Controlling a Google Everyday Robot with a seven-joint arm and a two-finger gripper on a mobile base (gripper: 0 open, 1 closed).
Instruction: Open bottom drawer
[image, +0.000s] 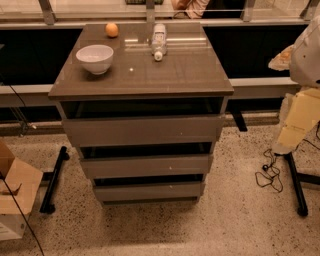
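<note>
The grey-brown cabinet (145, 75) stands in the middle of the camera view with three handleless drawers. The bottom drawer (149, 191) is the lowest and smallest-looking front, just above the floor, with a dark gap above it. The middle drawer front (147, 166) and the top drawer front (142, 131) sit above it, each under its own dark gap. My gripper is in view. Its white rounded body and open fingers show at the right edge, well away from the drawers.
A white bowl (95, 57), an orange (112, 30) and a lying plastic bottle (159, 42) are on the cabinet top. A cardboard box (12, 195) and a black stand foot (54, 180) lie left. A yellowish finger of my gripper, a black stand foot (296, 187) and a cable (270, 175) are right.
</note>
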